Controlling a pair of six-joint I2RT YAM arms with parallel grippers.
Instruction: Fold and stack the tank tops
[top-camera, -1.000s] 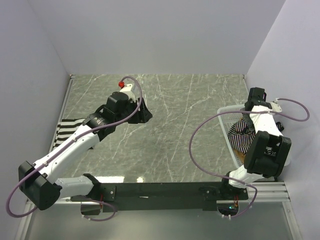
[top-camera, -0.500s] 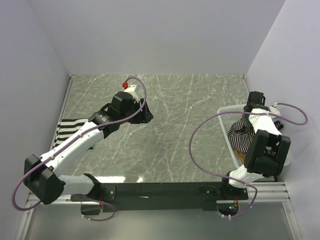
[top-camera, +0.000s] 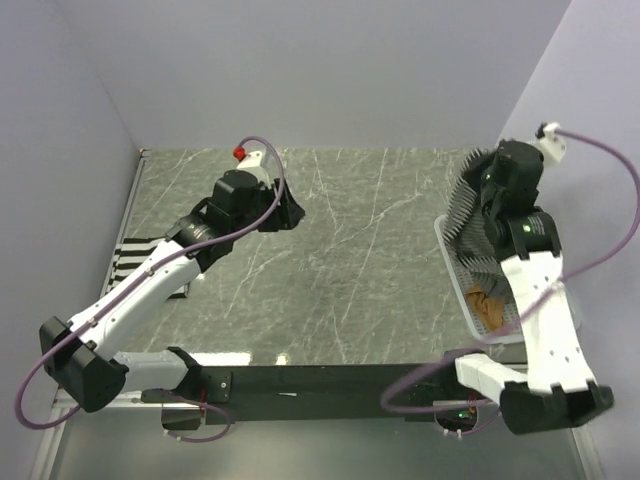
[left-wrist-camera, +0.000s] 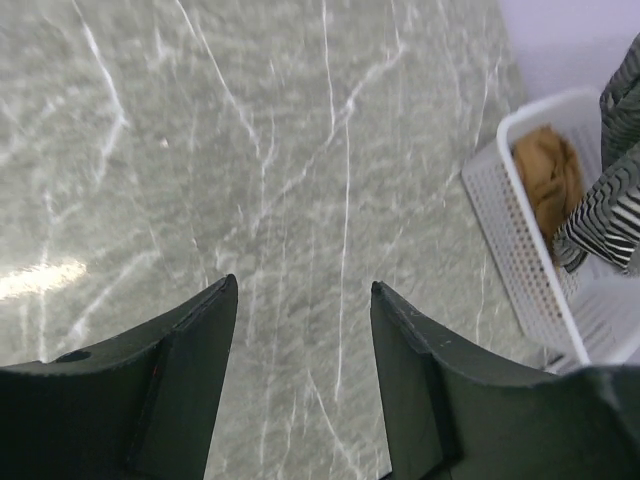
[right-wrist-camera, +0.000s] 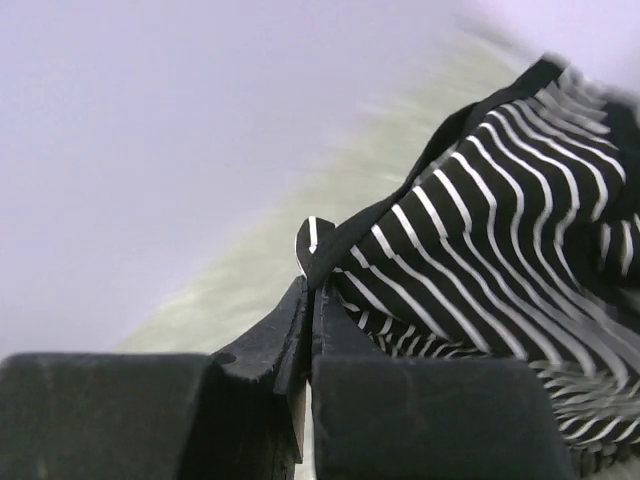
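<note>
My right gripper (right-wrist-camera: 312, 285) is shut on the black-trimmed edge of the thin-striped tank top (right-wrist-camera: 500, 230). It holds the top (top-camera: 468, 215) lifted above the white basket (top-camera: 455, 275) at the table's right side. The plain tan-brown tank top (top-camera: 486, 306) lies crumpled inside the basket (left-wrist-camera: 515, 255). The bold black-and-white striped tank top (top-camera: 135, 262) lies flat at the table's left edge, partly under my left arm. My left gripper (left-wrist-camera: 300, 295) hovers open over bare table at the back left (top-camera: 287, 212), with nothing between its fingers.
The grey marbled table (top-camera: 360, 250) is closed in by pale walls on the left, back and right. The basket stands tight against the right wall. A black rail (top-camera: 320, 380) with both arm bases runs along the near edge.
My right arm has swung up out of the basket, pulling the thin-striped top up with it. The left gripper has drifted slightly towards the back left.
</note>
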